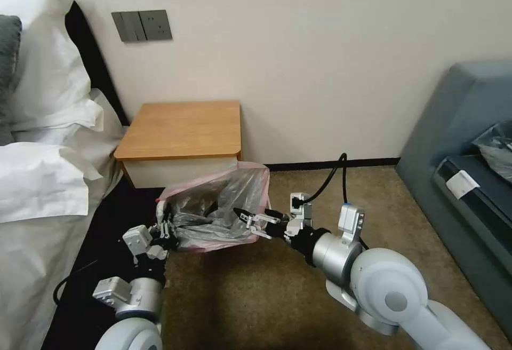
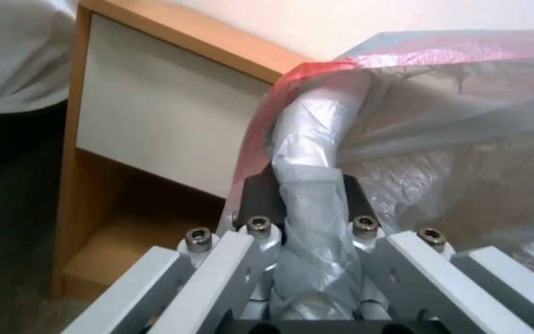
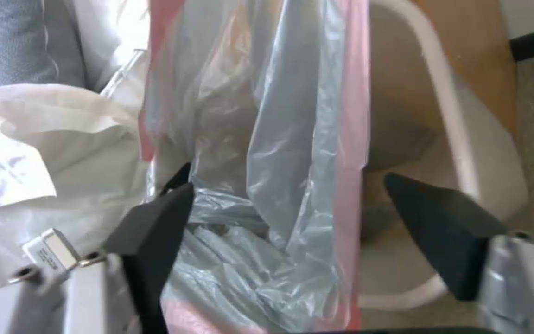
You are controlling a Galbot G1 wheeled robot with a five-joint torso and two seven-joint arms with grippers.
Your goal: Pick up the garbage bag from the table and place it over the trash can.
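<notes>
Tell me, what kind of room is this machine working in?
Most likely a hotel room or bedroom: a bed with white pillows, a wooden nightstand against the wall and a grey sofa on carpet.

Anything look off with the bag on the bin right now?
Yes. The garbage bag sits bunched and lopsided over the trash can: one rim side shows bare in the right wrist view. The left gripper grips the can's rim through the bag; the right gripper is open beside the bag.
</notes>
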